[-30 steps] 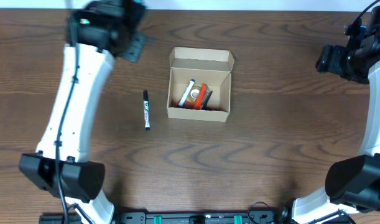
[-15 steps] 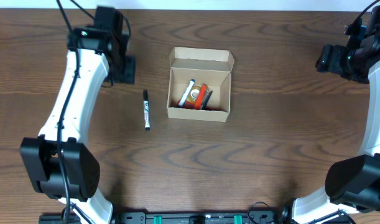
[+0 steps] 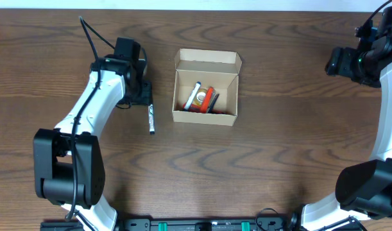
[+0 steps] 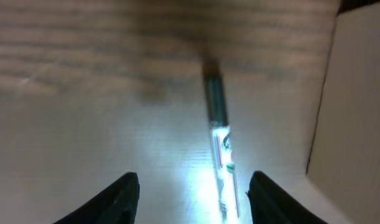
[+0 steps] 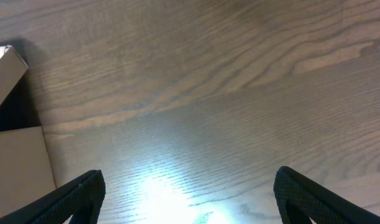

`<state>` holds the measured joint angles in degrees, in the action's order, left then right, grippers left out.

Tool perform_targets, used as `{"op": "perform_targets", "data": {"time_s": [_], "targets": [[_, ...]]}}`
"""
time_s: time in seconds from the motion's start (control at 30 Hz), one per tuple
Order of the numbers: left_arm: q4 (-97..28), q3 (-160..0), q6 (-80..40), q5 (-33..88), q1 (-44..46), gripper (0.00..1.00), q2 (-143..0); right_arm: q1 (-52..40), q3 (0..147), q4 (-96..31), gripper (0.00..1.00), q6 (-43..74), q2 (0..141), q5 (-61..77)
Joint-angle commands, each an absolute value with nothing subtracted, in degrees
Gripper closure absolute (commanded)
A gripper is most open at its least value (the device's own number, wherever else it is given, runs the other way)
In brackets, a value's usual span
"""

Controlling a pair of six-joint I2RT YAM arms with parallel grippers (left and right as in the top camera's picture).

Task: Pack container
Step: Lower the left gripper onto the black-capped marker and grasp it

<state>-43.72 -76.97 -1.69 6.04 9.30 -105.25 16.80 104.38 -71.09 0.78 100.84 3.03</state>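
- Overhead: the container sits around the middle of the table, lid flap folded back, with a few pens lying inside. One black marker lies loose on the wood just left of the box, not touching it. My left pincer hangs right over the marker's far end. The right pincer is parked well off to the right, nowhere near anything.
- So I'd say we're mid-pack, at the step of picking up that last loose marker.
- Left wrist: the left pincer is spread, with the marker running away from me between the fingers, closer to the right one. Nothing is pinched yet. The container wall fills the right edge.
- Next move, as I read it: drop a bit, centre on the barrel and close. Then lift and carry it right over the box wall without clipping it.
- Right wrist: the right pincer is spread wide and empty over bare table. A corner of the container peeks in at the left.
- Surface is dark brown wood grain, flat, with glare from the wrist lights. Of the room I only get a pale strip along the top edge of the overhead view, so no clue what's beyond.
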Motion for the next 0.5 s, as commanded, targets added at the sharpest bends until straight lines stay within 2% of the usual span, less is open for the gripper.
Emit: {"op": "perform_targets", "data": {"time_s": [0.0,0.2,0.47], "targets": [[-41.8,-74.4,-2.2,9.3,9.5,0.43,-104.4,16.8,104.1,-71.4,0.14,-0.1,100.4,3.5],[-39.9,-71.5,-3.0,9.3,9.5,0.38,-104.5,16.8,104.1,-71.4,0.14,-0.1,100.4,3.5],[-36.1,-66.9,-4.8,10.2,9.8,0.40,-104.5,16.8,104.1,-71.4,0.13,-0.1,100.4,3.5]]}}
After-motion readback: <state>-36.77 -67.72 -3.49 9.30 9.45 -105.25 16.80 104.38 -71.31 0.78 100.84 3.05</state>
